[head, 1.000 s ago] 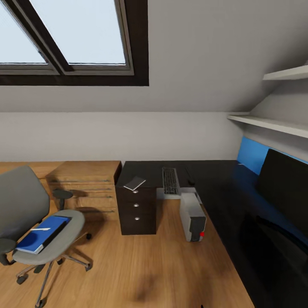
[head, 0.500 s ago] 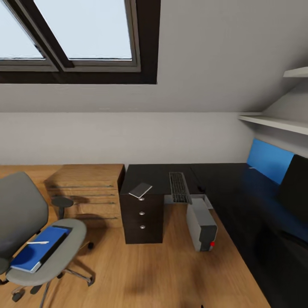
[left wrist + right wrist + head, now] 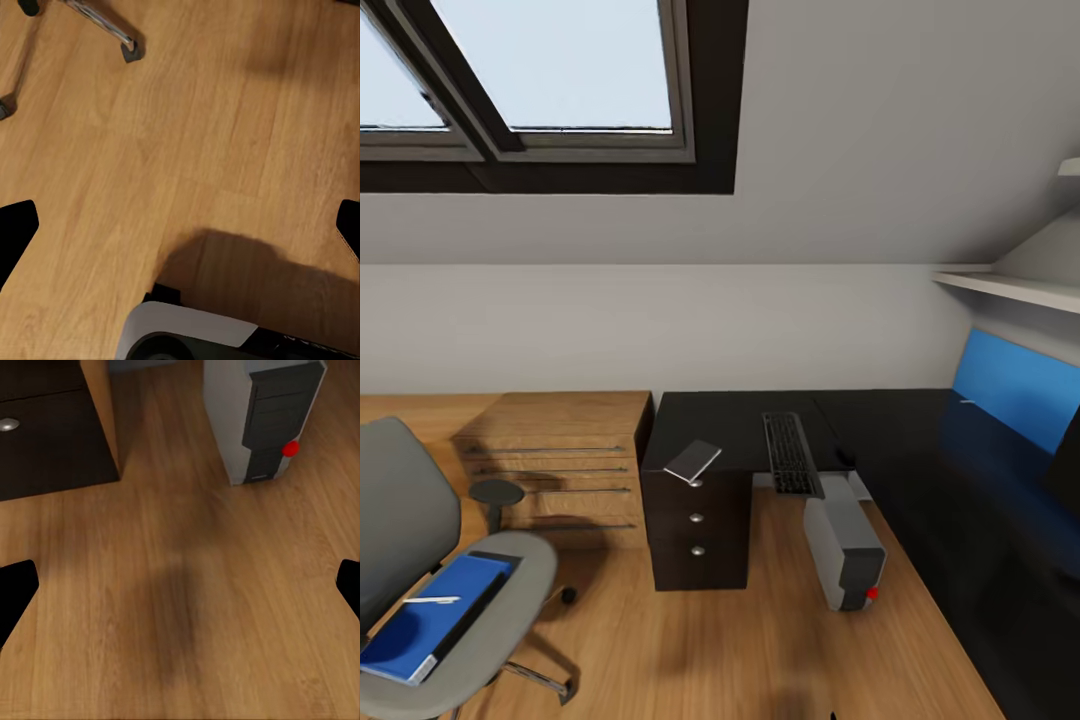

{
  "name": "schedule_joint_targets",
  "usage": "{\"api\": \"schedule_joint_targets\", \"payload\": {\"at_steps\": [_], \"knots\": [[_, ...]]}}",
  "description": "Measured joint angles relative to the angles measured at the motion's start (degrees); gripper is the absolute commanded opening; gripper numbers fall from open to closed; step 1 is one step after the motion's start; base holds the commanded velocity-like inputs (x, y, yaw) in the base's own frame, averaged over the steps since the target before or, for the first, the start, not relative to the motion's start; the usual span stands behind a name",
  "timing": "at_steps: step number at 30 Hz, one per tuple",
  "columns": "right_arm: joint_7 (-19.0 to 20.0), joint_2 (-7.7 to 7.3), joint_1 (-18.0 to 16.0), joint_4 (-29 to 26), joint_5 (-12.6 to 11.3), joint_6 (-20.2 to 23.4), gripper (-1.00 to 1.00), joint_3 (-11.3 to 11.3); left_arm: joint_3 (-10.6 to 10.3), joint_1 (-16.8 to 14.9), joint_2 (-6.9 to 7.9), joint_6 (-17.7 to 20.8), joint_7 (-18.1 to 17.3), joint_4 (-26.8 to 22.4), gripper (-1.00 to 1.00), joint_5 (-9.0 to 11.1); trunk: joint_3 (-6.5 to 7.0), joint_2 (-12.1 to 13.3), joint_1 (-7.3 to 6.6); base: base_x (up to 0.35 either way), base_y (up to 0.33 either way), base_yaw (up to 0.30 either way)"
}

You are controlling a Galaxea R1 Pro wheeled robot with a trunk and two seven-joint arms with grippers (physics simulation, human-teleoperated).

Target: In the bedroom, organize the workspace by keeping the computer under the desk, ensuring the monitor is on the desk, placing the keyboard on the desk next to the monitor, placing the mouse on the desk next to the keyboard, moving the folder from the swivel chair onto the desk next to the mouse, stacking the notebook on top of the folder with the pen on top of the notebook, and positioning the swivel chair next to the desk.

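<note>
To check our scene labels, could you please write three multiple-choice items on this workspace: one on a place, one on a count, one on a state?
1. Where does the folder lie?
A. on the swivel chair seat
B. on the desk
C. on the floor

2. How many round knobs show on the dark drawer unit?
A. one
B. three
C. five

3. How does the computer stand?
A. tipped on its side
B. on the desk
C. upright on the floor

Answers: 1 A, the blue folder rests on the grey seat. 2 B, three silver knobs, one above another. 3 C, the tower stands upright on the wood floor at the desk's edge.
</note>
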Motion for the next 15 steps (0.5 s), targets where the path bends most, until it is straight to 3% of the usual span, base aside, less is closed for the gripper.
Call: {"api": "schedule_joint_targets", "payload": {"at_steps": [7, 10, 15], "knots": [[0.0, 0.00, 0.0, 0.0, 0.0, -0.1, 1.00, 0.0, -0.1, 0.0, 0.08, 0.0, -0.4, 0.0, 1.00, 0.0, 0.00, 0.0, 0.00, 0.319, 0.001, 0.000], [0.0, 0.05, 0.0, -0.1, -0.1, 0.0, 1.00, -0.1, -0.2, 0.0, 0.20, 0.0, -2.5, 0.2, 1.00, 0.0, 0.00, 0.0, 0.00, 0.332, 0.000, 0.000], [-0.1, 0.12, 0.0, -1.5, -0.2, 0.2, 1.00, -0.3, -0.2, 0.0, 0.23, 0.0, -3.2, 0.6, 1.00, 0.0, 0.00, 0.0, 0.00, 0.331, 0.000, 0.000]]}}
